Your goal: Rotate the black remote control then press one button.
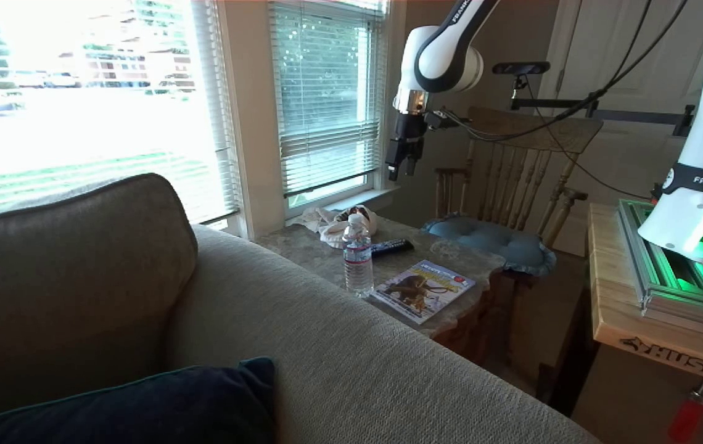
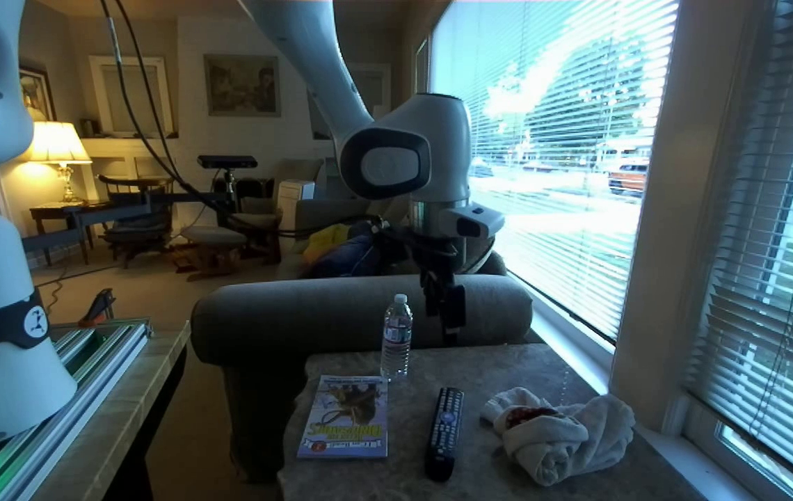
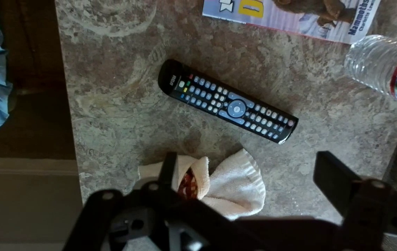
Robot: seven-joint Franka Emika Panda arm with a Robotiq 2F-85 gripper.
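Note:
The black remote control (image 3: pixel 228 101) lies flat on the stone-look tabletop (image 3: pixel 122 139), buttons facing up, slanting from upper left to lower right in the wrist view. Its face carries rows of small pale buttons around a blue round pad (image 3: pixel 236 108). In an exterior view the remote (image 2: pixel 445 431) is fully seen; in an exterior view the bottle covers one end of the remote (image 1: pixel 391 248). High above the table hangs my gripper (image 1: pixel 402 169), pointing down and touching nothing. From the wrist, the gripper (image 3: pixel 247 165) has its fingers spread wide with only air between them.
A clear plastic bottle (image 2: pixel 396 339) stands upright beside a picture-covered magazine (image 2: pixel 346 417). On the remote's opposite side sits a crumpled white cloth (image 2: pixel 549 445) with something red inside. The sofa arm (image 1: pixel 302 308), a window and a wooden chair with a blue cushion (image 1: pixel 493 240) border the table.

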